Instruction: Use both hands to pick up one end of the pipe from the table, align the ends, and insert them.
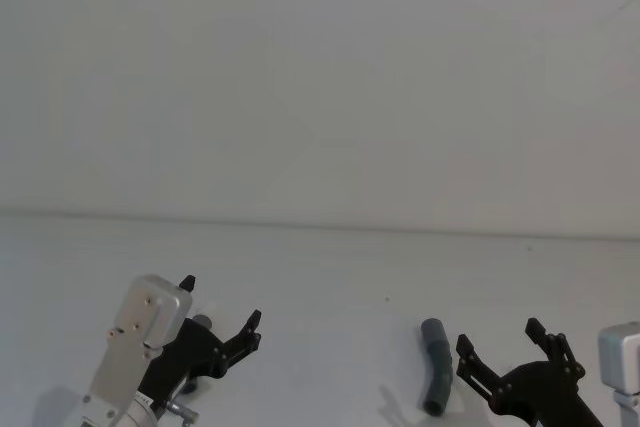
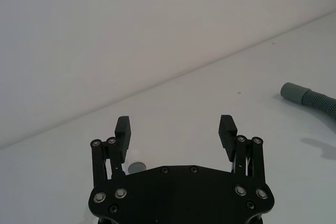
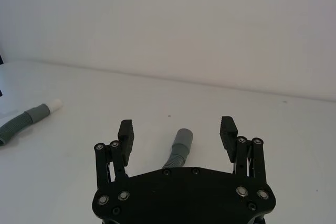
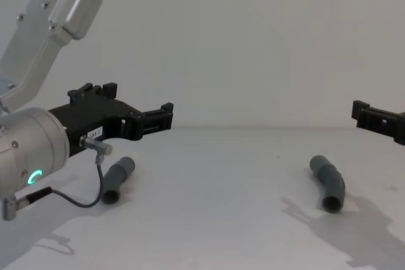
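The left gripper (image 1: 221, 301), lower left of the head view, hovers with jaws open over one pipe piece (image 4: 118, 179) lying on the surface (image 1: 330, 277). The right gripper (image 1: 499, 339), lower right, has its jaws open; the second piece (image 1: 435, 367) lies just left of it. The left gripper's white label (image 4: 93, 134) is illegible.

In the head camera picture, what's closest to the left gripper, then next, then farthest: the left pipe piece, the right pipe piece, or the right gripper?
1. Left pipe piece: under the left gripper, partly hidden by it.
2. Right pipe piece: over on the robot's right side.
3. Right gripper: just past that piece, farthest right.
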Motion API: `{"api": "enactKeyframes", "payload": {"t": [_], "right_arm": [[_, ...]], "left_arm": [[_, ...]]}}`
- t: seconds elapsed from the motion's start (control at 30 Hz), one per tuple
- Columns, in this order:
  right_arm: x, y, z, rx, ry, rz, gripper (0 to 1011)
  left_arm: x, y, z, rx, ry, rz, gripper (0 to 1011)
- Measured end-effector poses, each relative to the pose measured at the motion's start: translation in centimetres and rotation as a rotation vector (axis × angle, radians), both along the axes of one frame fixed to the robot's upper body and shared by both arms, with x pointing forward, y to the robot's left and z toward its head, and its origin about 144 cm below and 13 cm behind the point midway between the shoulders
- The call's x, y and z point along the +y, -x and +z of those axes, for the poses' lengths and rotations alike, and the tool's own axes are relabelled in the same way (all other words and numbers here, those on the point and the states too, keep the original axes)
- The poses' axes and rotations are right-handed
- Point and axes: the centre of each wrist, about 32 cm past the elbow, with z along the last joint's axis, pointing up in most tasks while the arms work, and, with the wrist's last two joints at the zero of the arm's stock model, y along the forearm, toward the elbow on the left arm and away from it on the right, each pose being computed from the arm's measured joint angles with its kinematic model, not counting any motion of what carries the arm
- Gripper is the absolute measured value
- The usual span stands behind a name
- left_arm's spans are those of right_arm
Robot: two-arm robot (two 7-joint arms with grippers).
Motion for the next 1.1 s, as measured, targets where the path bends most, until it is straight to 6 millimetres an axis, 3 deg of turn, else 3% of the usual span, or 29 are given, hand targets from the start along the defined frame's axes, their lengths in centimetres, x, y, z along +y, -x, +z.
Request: {"api": "enactKeyframes", "payload": {"t": [1.1], "right_arm": [[0.0, 0.0, 0.0, 0.0, 0.0, 0.0, 1000]], "left_arm": [[0.0, 0.0, 0.0, 0.0, 0.0, 0.0, 1001]]}}
